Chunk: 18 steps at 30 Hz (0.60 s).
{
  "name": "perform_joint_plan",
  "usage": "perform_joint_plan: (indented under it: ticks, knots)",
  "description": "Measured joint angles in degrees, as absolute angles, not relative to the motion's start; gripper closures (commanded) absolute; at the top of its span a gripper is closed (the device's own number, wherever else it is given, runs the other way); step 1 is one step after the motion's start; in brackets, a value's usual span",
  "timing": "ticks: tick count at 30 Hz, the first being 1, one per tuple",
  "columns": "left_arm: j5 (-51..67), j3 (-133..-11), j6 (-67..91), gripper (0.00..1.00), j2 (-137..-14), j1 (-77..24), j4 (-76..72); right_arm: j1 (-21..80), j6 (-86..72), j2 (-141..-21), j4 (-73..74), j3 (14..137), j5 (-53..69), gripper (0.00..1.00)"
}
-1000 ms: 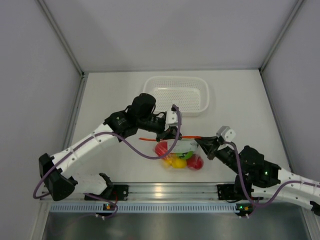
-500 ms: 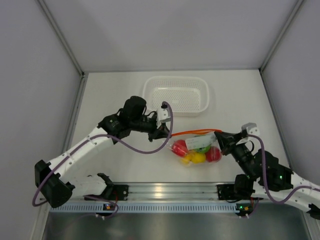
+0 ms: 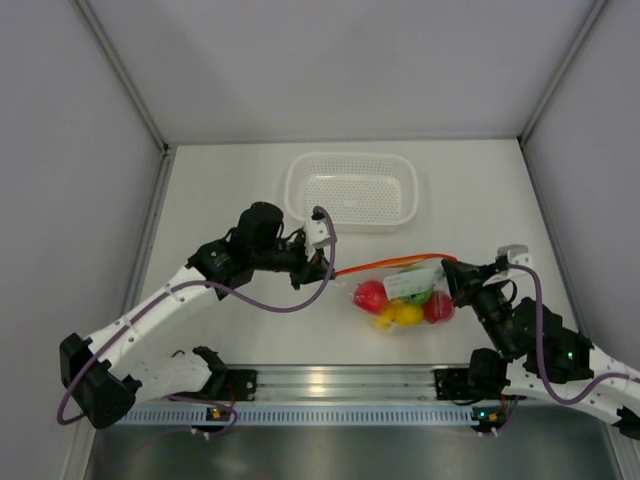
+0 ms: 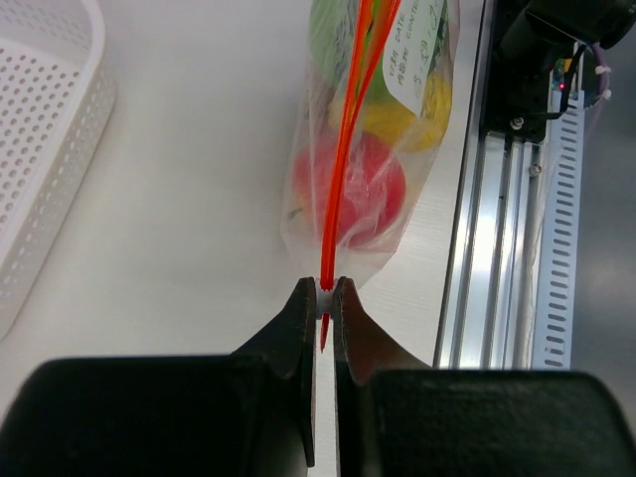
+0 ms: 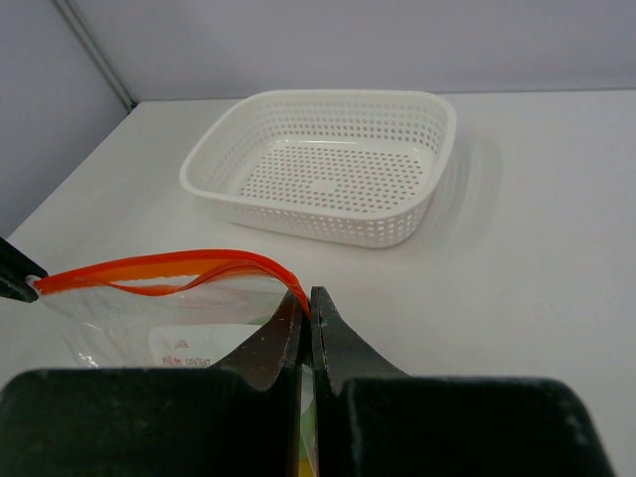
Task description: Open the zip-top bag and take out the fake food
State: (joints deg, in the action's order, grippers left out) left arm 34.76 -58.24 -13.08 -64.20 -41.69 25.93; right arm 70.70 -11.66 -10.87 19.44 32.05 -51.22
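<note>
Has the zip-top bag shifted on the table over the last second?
Yes. The zip-top bag has moved right, from below the middle of the white basket to below its right corner.

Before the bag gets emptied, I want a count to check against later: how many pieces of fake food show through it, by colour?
red food: 2, one at each end
yellow food: 1 mass, possibly two pieces pressed together
green food: 1
Total: at least 4 seen through the zip-top bag; more may be hidden.
</note>
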Motion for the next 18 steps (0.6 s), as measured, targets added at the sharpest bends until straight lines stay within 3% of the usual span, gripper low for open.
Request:
perform_joint_plan:
  ticks: [8, 10, 14, 18]
  knots:
    - [33.67, -57.63, -11.84, 0.98, -63.05, -41.87, 25.65, 70.7, -14.11, -10.85, 20.93, 32.32, -53.28, 1.0]
    - [34.24, -57.63, -11.86, 0.86, -63.26, -41.89, 25.69, 70.7, -13.72, -10.68, 20.82, 32.36, -52.6, 1.0]
    - [36.69, -58.41, -12.08, 0.43, -64.4, -42.02, 25.93, 70.67, -11.53, -10.17, 20.12, 32.38, -47.48, 1.0]
    - [37.82, -62.89, -12.45, 0.31, -66.57, -43.31, 26.26, 70.67, -9.93, -10.17, 19.27, 32.38, -43.46, 1.0]
